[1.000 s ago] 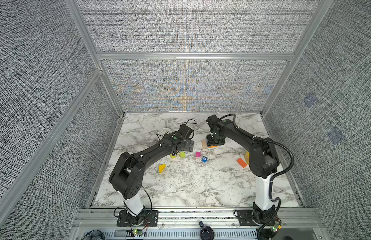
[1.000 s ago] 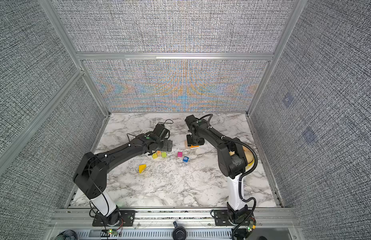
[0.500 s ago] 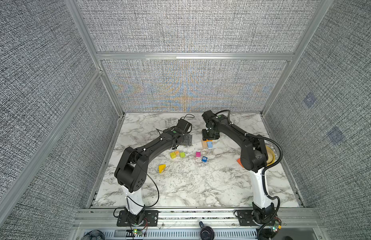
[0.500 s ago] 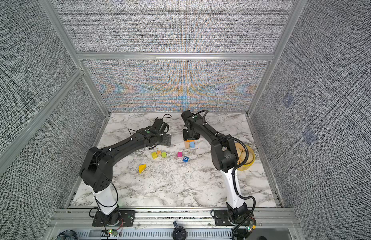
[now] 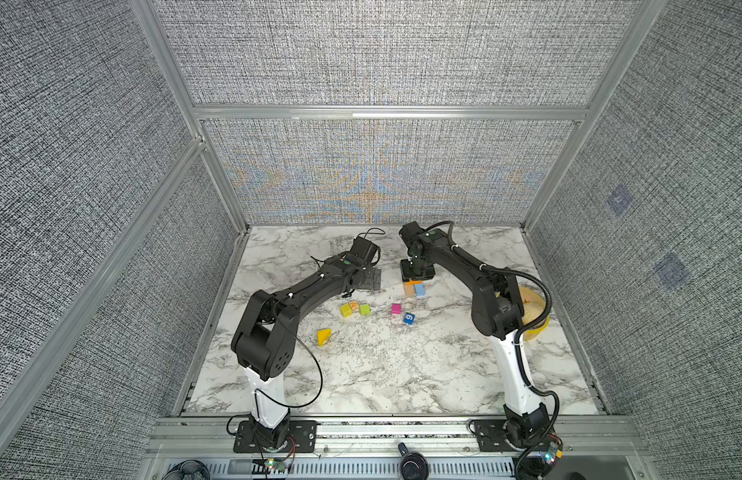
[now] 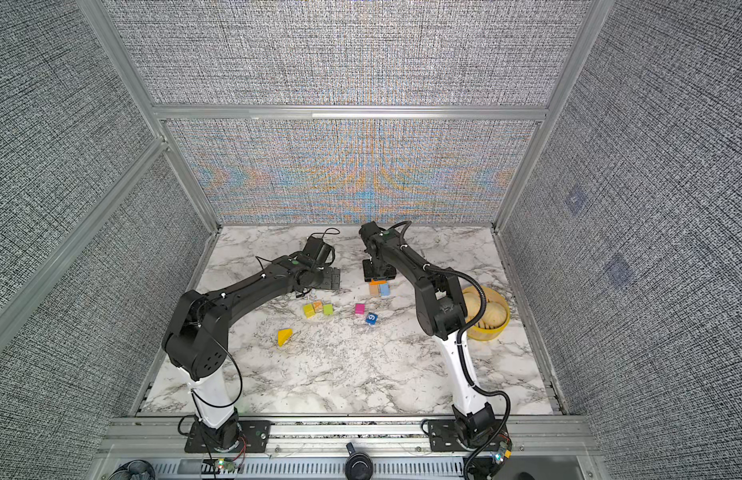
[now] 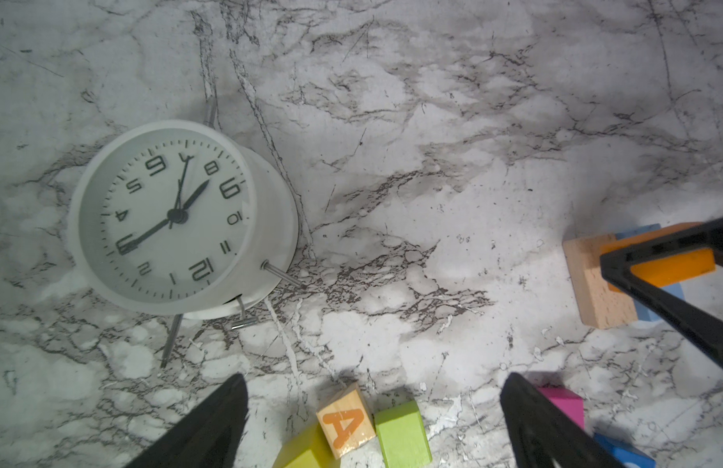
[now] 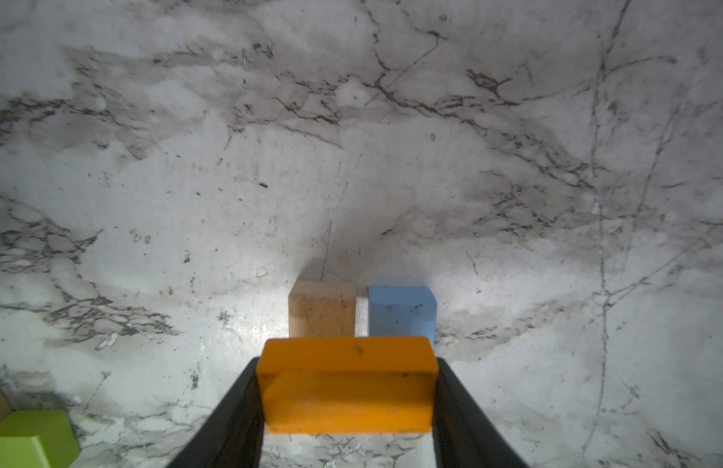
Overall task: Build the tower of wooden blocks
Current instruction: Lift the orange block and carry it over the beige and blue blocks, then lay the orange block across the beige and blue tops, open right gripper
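Placement likely wants the right hand (image 8: 347, 377), clamped on the smooth orange slab (image 8: 347, 401), lowered level so the slab spans the raw tan block (image 8: 321, 310) and matte light blue block (image 8: 402, 310), standing side by side on the marble-patterned surface (image 8: 351, 142). Left hand (image 7: 374, 381) hangs wide open above the lettered cube (image 7: 345, 421).

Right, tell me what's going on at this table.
The right gripper holds an orange block over a tan block and a light blue block standing side by side. The left gripper is open and empty, near the white clock. A yellow cube, green cube, magenta cube, blue 9 cube and yellow wedge lie loose on the marble table.
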